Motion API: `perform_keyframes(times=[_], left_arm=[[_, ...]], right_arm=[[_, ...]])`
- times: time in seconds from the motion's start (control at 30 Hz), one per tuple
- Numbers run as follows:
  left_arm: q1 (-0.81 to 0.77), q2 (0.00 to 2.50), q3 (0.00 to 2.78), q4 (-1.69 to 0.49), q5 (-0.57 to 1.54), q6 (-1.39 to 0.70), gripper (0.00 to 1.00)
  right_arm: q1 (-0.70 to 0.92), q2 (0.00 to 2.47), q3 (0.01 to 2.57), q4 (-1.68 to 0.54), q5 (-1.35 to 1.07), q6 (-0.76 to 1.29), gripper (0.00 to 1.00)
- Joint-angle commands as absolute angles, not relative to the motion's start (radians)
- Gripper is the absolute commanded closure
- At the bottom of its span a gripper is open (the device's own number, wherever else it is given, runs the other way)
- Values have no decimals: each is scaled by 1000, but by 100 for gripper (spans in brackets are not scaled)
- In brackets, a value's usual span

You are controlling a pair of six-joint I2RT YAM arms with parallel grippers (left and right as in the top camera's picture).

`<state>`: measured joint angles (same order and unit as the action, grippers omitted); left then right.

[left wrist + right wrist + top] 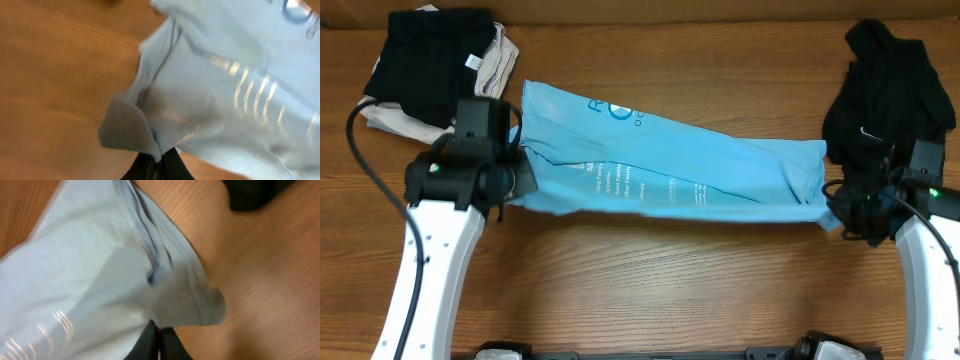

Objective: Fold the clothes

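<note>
Now, your left gripper (pixel 157 167) and right gripper (pixel 159 345) each pinch a thin hem of the soft light blue T-shirt (pixel 670 160) stretched between their fingertips; pull wider and that shallow bite may slip, dropping an end.

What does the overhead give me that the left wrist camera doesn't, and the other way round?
Only overhead: the whole light blue T-shirt stretched between both arms, the right fingers at its other end, a black top beside them, and a black-and-beige clothes pile at the back left. Only left wrist: the left fingers pinched shut on a bunched fold of the shirt's edge. Both: the shirt's white lettering and the wooden table.
</note>
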<state>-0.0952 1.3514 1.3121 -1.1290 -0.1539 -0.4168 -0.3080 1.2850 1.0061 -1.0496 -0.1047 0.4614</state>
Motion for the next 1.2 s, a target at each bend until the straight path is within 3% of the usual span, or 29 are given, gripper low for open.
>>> perform_keyframes(times=[0.0,0.37,0.43,0.5,0.53,0.6,0.67,0.73,0.83,1.17], left_arm=[[-85,1446,1323,-1034,-187,-420,96],[-86,1732,1323,-587,-183,-393,96],[-86,1772,1323,-514,-183,-384,90],[-86,1805,1323,-464,-183,-381,70],[-86,1819,1323,-443,-183,-380,48],[-86,1847,1323,-405,-183,-380,15],[-86,1859,1323,-384,-183,-352,0],[-84,1855,1326,-379,-183,-307,0],[-83,1841,1354,-409,-183,-252,0],[-49,1816,1637,-797,-88,-152,0]], right_arm=[[-311,1325,1028,-979,-122,410,96],[-268,1530,1028,-672,-125,385,96],[-258,1581,1028,-616,-133,384,88],[-248,1626,1028,-566,-133,384,73],[-242,1647,1028,-539,-133,377,66],[-237,1674,1028,-502,-133,349,41],[-237,1676,1028,-496,-133,342,28],[-244,1670,1036,-511,-133,338,18],[-267,1667,1048,-545,-133,296,13],[-270,1776,1047,-557,-137,124,16]])
